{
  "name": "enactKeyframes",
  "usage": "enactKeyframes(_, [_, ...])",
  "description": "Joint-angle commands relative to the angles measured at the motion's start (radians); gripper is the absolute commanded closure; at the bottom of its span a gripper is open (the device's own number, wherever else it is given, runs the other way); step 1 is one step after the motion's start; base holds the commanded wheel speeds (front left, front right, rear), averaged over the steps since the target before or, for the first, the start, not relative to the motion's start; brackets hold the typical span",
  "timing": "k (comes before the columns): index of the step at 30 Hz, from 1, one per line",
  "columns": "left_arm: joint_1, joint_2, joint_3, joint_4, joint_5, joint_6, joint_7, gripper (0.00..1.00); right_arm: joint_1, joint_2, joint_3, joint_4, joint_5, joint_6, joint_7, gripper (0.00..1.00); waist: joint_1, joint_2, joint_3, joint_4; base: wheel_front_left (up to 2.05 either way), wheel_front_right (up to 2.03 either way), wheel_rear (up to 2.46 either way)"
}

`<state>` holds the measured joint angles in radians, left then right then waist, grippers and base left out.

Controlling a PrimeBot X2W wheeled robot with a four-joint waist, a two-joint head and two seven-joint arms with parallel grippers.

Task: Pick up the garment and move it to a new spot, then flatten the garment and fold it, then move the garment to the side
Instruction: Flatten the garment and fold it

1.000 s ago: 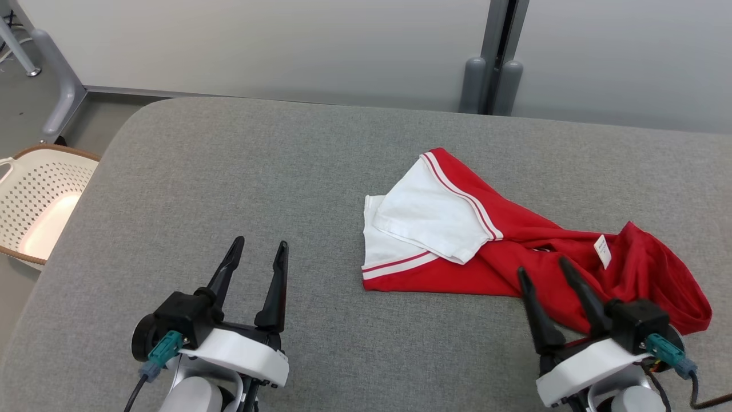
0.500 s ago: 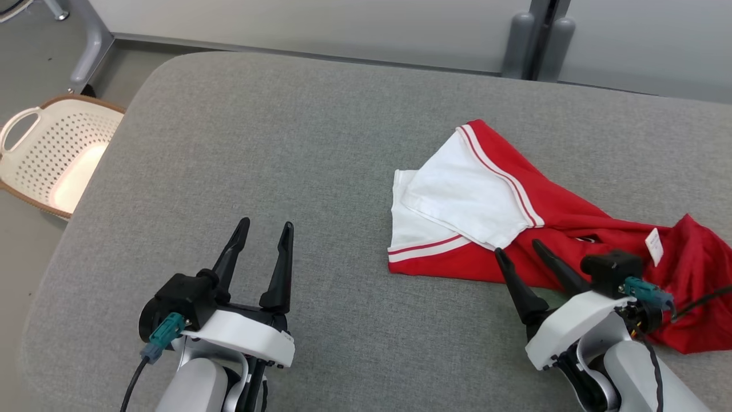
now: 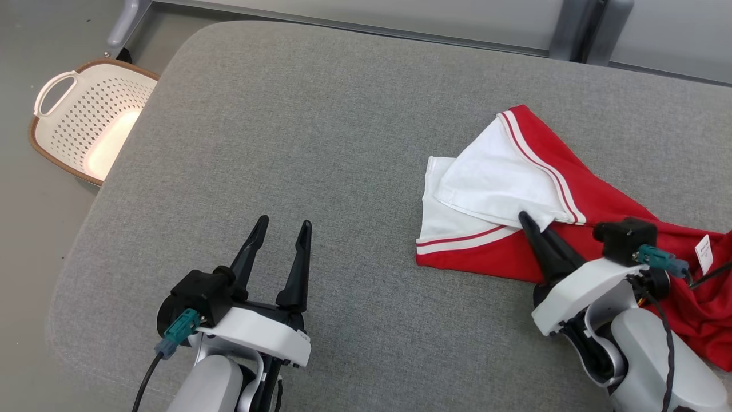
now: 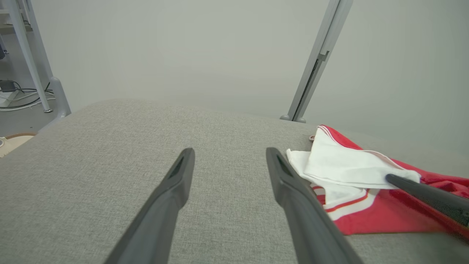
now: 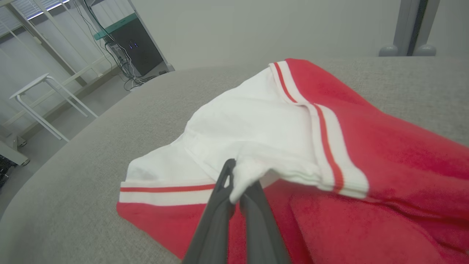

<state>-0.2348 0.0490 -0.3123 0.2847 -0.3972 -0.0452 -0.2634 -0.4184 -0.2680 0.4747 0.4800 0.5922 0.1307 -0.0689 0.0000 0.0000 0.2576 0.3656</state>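
A red and white garment lies crumpled on the right half of the grey table, a white label on its right part. My right gripper is shut on the near corner of its white sleeve; the right wrist view shows the white cloth bunched between the closed fingers. My left gripper stands open over bare cloth at the lower left, well left of the garment, nothing between its fingers.
A white perforated basket with a brown rim stands on the floor off the table's left edge. A grey wall with a post runs behind the table. A white stool and cabling stand beyond the table in the right wrist view.
My right gripper has moved forward to the white sleeve and shut on it. The head camera has tilted, shifting the whole picture. The left gripper stays open.
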Motion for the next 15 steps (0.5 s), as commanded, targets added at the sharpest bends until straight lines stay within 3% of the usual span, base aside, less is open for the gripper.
enactKeyframes(1, [-0.016,0.003,-0.001,-0.002,-0.003,0.004,-0.002,0.0,-0.019,-0.013,-0.005,-0.008,0.005,0.0,-0.011,1.0,0.0,0.0,-0.002,0.001,0.0,0.0,0.0])
enactKeyframes(9, [-0.021,0.003,-0.037,0.011,-0.016,0.005,-0.002,0.0,-0.128,-0.065,-0.076,-0.063,0.054,0.0,0.021,1.0,0.0,0.0,-0.005,0.006,0.0,0.0,0.0])
enactKeyframes(15, [-0.03,0.003,-0.091,0.006,-0.047,0.015,-0.002,0.0,-0.271,-0.111,-0.205,0.033,0.146,0.0,0.088,1.0,0.0,0.0,0.015,0.032,0.0,0.0,0.0])
